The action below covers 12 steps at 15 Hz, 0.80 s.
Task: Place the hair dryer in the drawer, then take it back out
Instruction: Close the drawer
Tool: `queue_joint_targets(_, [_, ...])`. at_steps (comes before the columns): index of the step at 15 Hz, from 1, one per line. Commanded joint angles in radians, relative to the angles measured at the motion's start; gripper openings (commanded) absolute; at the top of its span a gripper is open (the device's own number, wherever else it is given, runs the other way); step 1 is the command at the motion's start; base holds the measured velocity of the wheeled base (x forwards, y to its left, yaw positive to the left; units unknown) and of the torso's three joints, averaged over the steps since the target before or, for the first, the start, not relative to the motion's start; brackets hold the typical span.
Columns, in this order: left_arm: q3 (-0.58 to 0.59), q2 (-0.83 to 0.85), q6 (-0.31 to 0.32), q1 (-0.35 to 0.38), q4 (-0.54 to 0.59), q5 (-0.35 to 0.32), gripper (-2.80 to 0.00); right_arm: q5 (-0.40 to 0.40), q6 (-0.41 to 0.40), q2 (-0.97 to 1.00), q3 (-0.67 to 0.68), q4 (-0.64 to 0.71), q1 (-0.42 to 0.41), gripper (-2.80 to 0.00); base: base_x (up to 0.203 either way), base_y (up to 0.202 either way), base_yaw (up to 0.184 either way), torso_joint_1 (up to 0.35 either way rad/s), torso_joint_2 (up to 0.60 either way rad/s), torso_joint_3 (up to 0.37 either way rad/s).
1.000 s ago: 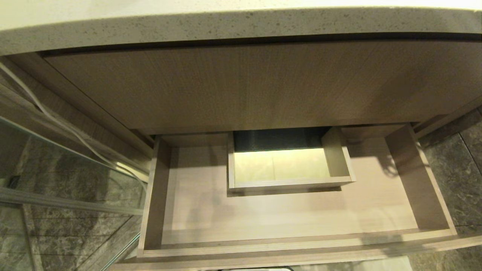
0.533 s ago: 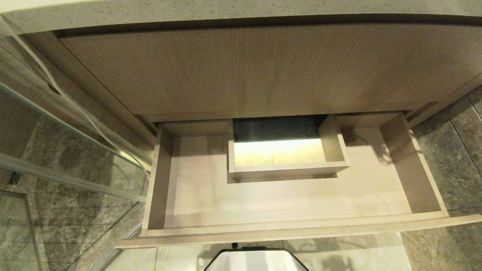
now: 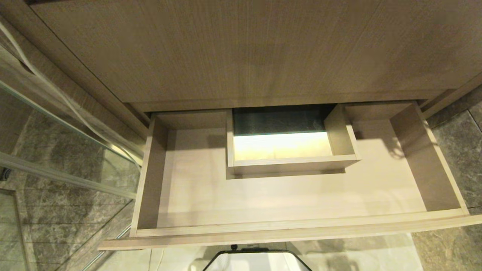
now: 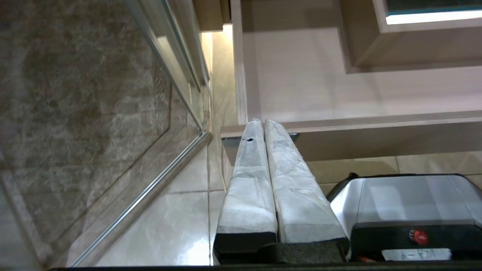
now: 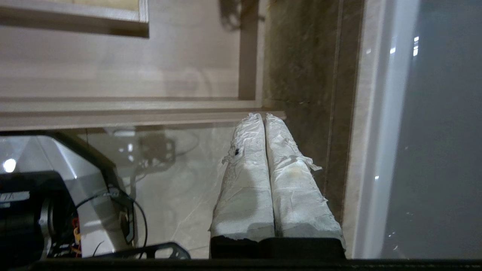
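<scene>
The wide light wood-grain drawer [image 3: 293, 229] stands pulled out below the taller closed panel [image 3: 248, 52], with a boxed rectangular cut-out [image 3: 290, 163] at its back. Nothing lies inside it. The hair dryer is out of view. My left gripper [image 4: 262, 122] is shut and empty, its white-wrapped fingers [image 4: 252, 173] pressed together, hanging low near the drawer's [image 4: 339, 126] front left corner. My right gripper [image 5: 262, 116] is also shut and empty, low near the drawer's [image 5: 124, 113] front right corner. Neither arm shows in the head view.
A glass shower partition with a metal rail [image 3: 64, 177] stands to the left of the cabinet. Dark marble wall tiles [image 3: 459, 150] lie on the right. My own base [image 3: 256, 259] shows below the drawer front, over pale glossy floor tiles [image 4: 158, 226].
The head camera has dropped and tilted: the countertop edge has left the top of the picture and my base has come in at the bottom. The drawer itself has not moved.
</scene>
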Motion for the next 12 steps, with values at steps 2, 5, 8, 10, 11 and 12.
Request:
queue_joint_targets(2, [0.0, 0.002, 0.0, 0.0, -0.002, 0.0, -2.8, -0.005, -0.001, -0.018, 0.04, 0.012, -0.001, -2.8, 0.0, 0.0, 0.0, -0.029, 0.37, 0.322])
queue_joint_targets(5, [0.0, 0.0, 0.0, 0.0, -0.002, 0.0, -2.8, -0.012, -0.001, -0.018, 0.067, 0.014, -0.001, -2.8, 0.0, 0.0, 0.0, -0.036, 0.35, 0.321])
queue_joint_targets(8, [0.0, 0.0, 0.0, 0.0, -0.002, 0.0, -2.8, -0.126, 0.0, -0.006, 0.117, 0.037, -0.003, -2.8, 0.0, 0.0, 0.0, -0.034, 0.34, 0.333])
queue_joint_targets(10, [0.0, 0.002, 0.0, 0.0, -0.002, 0.0, -2.8, -0.288, -0.001, 0.034, 0.154, 0.113, -0.003, -2.8, 0.0, 0.0, 0.0, 0.022, 0.24, 0.271])
queue_joint_targets(11, [0.0, 0.001, 0.0, 0.0, -0.002, 0.0, -2.8, -0.334, -0.001, 0.058, 0.193, 0.143, -0.003, -2.8, 0.0, 0.0, 0.0, 0.095, 0.15, 0.222])
queue_joint_targets(12, [0.0, 0.001, 0.0, 0.0, -0.002, 0.0, -2.8, -0.351, 0.003, 0.08, 0.245, 0.157, -0.004, -2.8, 0.0, 0.0, 0.0, 0.085, 0.12, 0.193])
